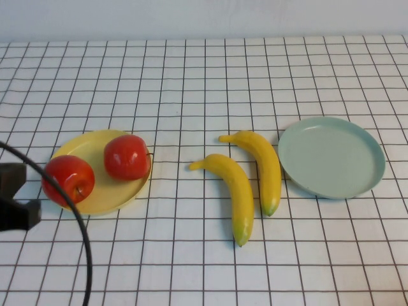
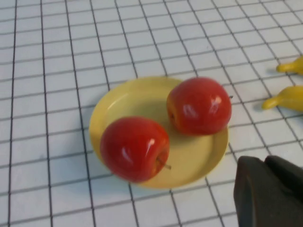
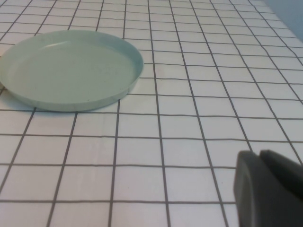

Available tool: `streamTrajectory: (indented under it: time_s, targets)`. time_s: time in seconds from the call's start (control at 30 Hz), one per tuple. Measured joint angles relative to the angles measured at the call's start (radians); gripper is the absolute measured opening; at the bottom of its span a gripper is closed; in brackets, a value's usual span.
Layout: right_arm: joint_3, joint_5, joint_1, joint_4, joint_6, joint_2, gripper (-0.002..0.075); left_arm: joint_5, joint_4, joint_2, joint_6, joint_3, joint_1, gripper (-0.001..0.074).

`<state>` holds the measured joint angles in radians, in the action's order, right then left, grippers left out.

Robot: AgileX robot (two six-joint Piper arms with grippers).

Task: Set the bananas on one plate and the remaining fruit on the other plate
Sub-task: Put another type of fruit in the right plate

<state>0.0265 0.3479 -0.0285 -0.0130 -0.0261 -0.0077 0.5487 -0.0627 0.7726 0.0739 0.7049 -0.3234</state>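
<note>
Two red apples sit on the yellow plate at the left. They also show in the left wrist view on the plate. Two yellow bananas lie side by side on the table in the middle. The pale blue-green plate stands to their right with nothing on it and also shows in the right wrist view. My left gripper is shut and empty, near the yellow plate's left side. My right gripper is shut and empty, above bare table beside the blue-green plate.
The table is a white cloth with a black grid. A black cable curves from my left arm down to the front edge. The banana tips show at the edge of the left wrist view.
</note>
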Motion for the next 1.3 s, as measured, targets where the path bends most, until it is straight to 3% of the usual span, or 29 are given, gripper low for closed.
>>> streamTrajectory:
  time_s: [0.23,0.5,0.63,0.83,1.0,1.1,1.3]
  targets:
    - [0.000,0.000,0.000,0.000,0.000,0.000,-0.0015,0.229,-0.121,-0.185,0.102,-0.037,0.000,0.0000]
    - [0.000,0.000,0.000,0.002,0.000,0.000,-0.0015,-0.012,-0.215,-0.487,0.173,-0.331,0.009,0.0000]
    - [0.000,0.000,0.000,0.002,0.000,0.000,-0.0015,-0.052,-0.218,-0.645,0.201,-0.487,0.042,0.0000]
    - [0.000,0.002,0.000,0.002,0.000,0.000,-0.0015,-0.071,-0.155,-0.781,0.173,-0.620,0.108,0.0000]
    - [0.002,0.002,0.000,0.002,0.000,0.000,-0.0015,-0.129,-0.033,-0.784,0.005,-0.695,0.159,0.0000]
    - [0.003,0.002,0.000,0.002,0.000,0.000,-0.0015,-0.174,0.077,-0.784,-0.103,-0.726,0.173,0.0000]
    - [0.003,0.002,0.000,0.005,0.000,0.000,-0.0015,-0.166,0.201,-0.784,-0.130,-0.728,0.179,0.0000]
